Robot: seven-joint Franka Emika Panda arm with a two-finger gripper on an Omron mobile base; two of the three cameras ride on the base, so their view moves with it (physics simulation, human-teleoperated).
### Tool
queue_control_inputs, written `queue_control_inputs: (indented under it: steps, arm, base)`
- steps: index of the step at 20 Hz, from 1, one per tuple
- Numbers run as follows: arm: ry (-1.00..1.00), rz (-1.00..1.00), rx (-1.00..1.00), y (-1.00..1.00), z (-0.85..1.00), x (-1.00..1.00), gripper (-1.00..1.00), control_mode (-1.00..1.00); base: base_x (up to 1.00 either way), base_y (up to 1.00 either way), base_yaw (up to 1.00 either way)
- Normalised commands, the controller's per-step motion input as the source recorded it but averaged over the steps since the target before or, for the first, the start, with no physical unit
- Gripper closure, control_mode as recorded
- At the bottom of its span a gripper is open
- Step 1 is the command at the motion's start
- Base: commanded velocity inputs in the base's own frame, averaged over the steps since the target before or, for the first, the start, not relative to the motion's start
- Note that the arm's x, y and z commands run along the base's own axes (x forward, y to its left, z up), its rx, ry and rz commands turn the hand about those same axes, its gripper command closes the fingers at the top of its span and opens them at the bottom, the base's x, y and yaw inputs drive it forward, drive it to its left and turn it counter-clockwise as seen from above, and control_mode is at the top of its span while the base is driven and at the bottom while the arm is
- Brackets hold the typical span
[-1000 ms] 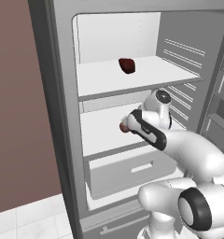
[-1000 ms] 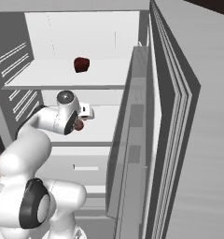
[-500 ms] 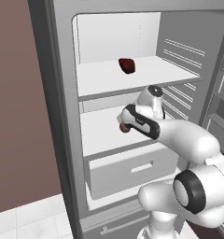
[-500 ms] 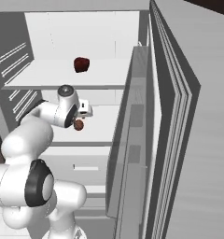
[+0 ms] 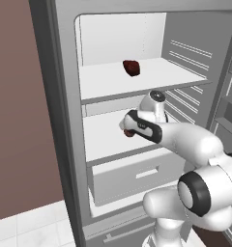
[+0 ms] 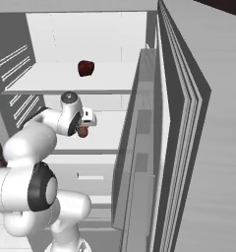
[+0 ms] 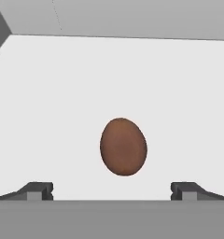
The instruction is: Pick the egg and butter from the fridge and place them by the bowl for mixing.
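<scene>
White middle shelf (image 7: 48, 116) lies bare around the egg (image 7: 123, 146), jaws spread wide.

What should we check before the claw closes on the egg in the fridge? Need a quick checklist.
1. Claw open: ok, fingertips stand wide apart.
2. Egg centred between the fingertips: ok, only slightly off toward one side in the hand view.
3. Egg between the fingers already: not ok, it lies ahead of the tips, untouched.
4. Right target: ok, the claw is at the middle shelf; the lumpy dark red item sits on the shelf above.
5. Fridge door open, path free: ok.
6. Butter located: cannot tell.
</scene>
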Motion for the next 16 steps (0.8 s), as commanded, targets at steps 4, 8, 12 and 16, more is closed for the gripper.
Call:
queue_control_inputs:
  steps: [4, 8, 12, 16]
  arm:
    - [0.1, 0.0, 0.0, 0.0, -0.22, 0.25, -1.0, -1.0]
    - [0.13, 0.0, 0.0, 0.01, -0.28, 0.28, -1.0, -1.0]
    - [0.1, 0.0, 0.0, 0.01, -0.1, 0.31, -1.0, -1.0]
    - [0.06, 0.0, 0.0, 0.0, -0.01, 0.32, -1.0, -1.0]
  base:
    - [0.0, 0.0, 0.0]
    - [0.0, 0.0, 0.0]
    - [0.0, 0.0, 0.0]
    - [0.0, 0.0, 0.0]
